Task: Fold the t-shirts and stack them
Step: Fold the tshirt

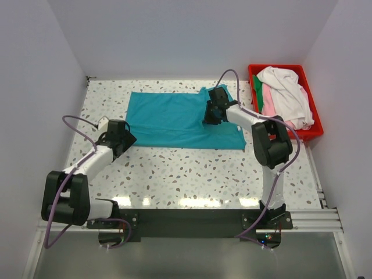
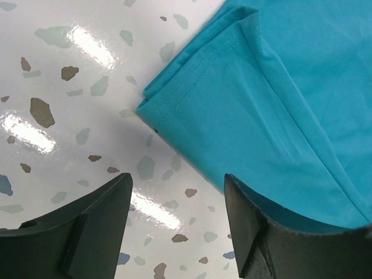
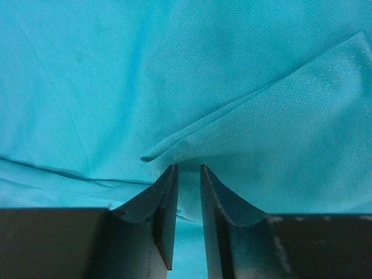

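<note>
Teal t-shirt (image 1: 168, 119) lies spread on the tabletop (image 1: 192, 174), a pincer at each end for the fold.
Left pincer (image 2: 177, 186) hangs released astride the hem corner, probably to pinch it. Right pincer (image 3: 187, 170) has its jaws almost together at a hemmed flap, and I cannot tell whether it grips.

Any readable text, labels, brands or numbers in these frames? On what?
None can be read.
No print or tag shows on the teal t-shirt, the red bin or the clothes piled in it.
The left arm and right arm show no marking legible at this size.
</note>
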You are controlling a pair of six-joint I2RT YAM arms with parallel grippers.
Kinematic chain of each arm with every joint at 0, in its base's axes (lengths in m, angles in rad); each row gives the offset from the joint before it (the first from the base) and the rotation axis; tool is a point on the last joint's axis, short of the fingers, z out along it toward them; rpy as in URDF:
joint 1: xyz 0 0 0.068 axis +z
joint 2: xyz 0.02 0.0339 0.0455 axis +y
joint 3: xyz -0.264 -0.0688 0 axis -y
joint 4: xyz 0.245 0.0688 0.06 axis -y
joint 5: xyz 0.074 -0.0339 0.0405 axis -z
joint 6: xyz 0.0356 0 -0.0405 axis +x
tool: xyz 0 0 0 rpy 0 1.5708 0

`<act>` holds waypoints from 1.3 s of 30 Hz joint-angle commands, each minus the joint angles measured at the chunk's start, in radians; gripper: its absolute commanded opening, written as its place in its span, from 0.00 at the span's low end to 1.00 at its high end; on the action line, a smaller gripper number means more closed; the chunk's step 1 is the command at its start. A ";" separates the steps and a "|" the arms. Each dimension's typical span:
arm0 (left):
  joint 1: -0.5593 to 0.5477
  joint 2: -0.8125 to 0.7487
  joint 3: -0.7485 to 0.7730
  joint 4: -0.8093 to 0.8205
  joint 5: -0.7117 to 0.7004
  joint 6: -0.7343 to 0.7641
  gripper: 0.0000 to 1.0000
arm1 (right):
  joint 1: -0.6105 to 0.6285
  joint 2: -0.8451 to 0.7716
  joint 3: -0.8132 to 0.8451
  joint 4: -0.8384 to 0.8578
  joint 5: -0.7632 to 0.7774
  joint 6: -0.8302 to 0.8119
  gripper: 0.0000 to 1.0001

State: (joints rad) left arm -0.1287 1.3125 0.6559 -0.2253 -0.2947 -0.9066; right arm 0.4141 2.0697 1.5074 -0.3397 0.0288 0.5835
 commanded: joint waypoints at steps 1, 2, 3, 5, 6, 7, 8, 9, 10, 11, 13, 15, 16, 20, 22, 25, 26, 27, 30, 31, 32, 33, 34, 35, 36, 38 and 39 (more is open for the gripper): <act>0.012 0.025 -0.006 0.038 -0.041 -0.032 0.70 | 0.000 0.009 0.034 0.008 -0.024 0.013 0.27; 0.015 0.036 -0.006 0.043 -0.046 -0.038 0.70 | 0.000 0.013 0.034 0.013 -0.026 0.012 0.30; 0.017 0.045 -0.006 0.047 -0.049 -0.043 0.70 | 0.000 0.021 0.036 0.011 -0.026 0.010 0.32; 0.023 0.076 -0.003 0.066 -0.047 -0.051 0.70 | 0.000 0.036 0.053 -0.010 -0.027 -0.002 0.34; 0.024 0.085 -0.002 0.072 -0.047 -0.052 0.70 | 0.002 0.033 0.054 -0.018 -0.027 -0.005 0.37; 0.026 0.103 -0.001 0.086 -0.049 -0.052 0.70 | 0.000 0.024 0.039 -0.018 -0.018 -0.010 0.39; 0.027 0.114 0.004 0.090 -0.052 -0.055 0.70 | 0.000 0.007 0.022 -0.013 -0.009 -0.017 0.42; 0.029 0.126 0.008 0.093 -0.055 -0.058 0.69 | 0.000 -0.032 0.004 -0.007 0.002 -0.020 0.45; 0.032 0.145 0.013 0.099 -0.054 -0.058 0.69 | 0.000 -0.058 -0.031 -0.001 0.035 -0.033 0.52; 0.040 0.152 0.014 0.103 -0.055 -0.061 0.69 | -0.001 -0.080 -0.045 -0.007 0.052 -0.039 0.54; 0.046 0.168 0.014 0.119 -0.057 -0.063 0.67 | -0.003 -0.152 -0.088 -0.042 0.110 -0.048 0.61; 0.058 0.175 0.013 0.136 -0.057 -0.064 0.65 | -0.011 -0.236 -0.162 -0.048 0.135 -0.045 0.62; 0.061 0.186 0.013 0.141 -0.055 -0.066 0.65 | -0.015 -0.262 -0.189 -0.051 0.147 -0.031 0.63; 0.064 0.214 0.022 0.149 -0.057 -0.080 0.59 | -0.046 -0.405 -0.350 -0.053 0.212 -0.008 0.68; 0.066 0.221 0.024 0.153 -0.058 -0.086 0.57 | -0.070 -0.478 -0.441 -0.052 0.221 0.007 0.69; 0.066 0.232 0.028 0.156 -0.058 -0.094 0.50 | -0.145 -0.534 -0.545 -0.032 0.203 0.016 0.70; 0.066 0.237 0.031 0.156 -0.061 -0.094 0.46 | -0.178 -0.552 -0.564 -0.027 0.198 0.016 0.70; 0.064 0.237 0.033 0.152 -0.063 -0.092 0.44 | -0.187 -0.557 -0.590 -0.019 0.189 0.016 0.69; 0.066 0.238 0.037 0.149 -0.075 -0.087 0.33 | -0.199 -0.545 -0.607 -0.001 0.192 0.025 0.69; 0.066 0.240 0.037 0.149 -0.075 -0.084 0.30 | -0.201 -0.533 -0.607 0.005 0.184 0.033 0.68; 0.066 0.240 0.039 0.149 -0.075 -0.081 0.25 | -0.201 -0.508 -0.605 0.011 0.181 0.038 0.68; 0.066 0.241 0.039 0.147 -0.073 -0.078 0.24 | -0.201 -0.491 -0.598 0.021 0.180 0.041 0.68; 0.066 0.241 0.042 0.147 -0.073 -0.077 0.22 | -0.201 -0.478 -0.593 0.024 0.169 0.047 0.68; 0.067 0.238 0.042 0.147 -0.070 -0.071 0.19 | -0.201 -0.465 -0.590 0.030 0.154 0.049 0.66; 0.066 0.237 0.042 0.141 -0.070 -0.068 0.17 | -0.201 -0.448 -0.589 0.036 0.143 0.050 0.65; 0.066 0.222 0.040 0.136 -0.069 -0.066 0.14 | -0.201 -0.445 -0.599 0.044 0.137 0.056 0.58; 0.066 0.208 0.037 0.133 -0.067 -0.064 0.13 | -0.199 -0.451 -0.622 0.056 0.131 0.059 0.53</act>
State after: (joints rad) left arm -0.0711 1.5372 0.6815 -0.0742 -0.3481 -0.9844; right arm 0.2108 1.6222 0.8959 -0.3466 0.1741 0.6159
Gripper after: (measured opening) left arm 0.142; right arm 0.568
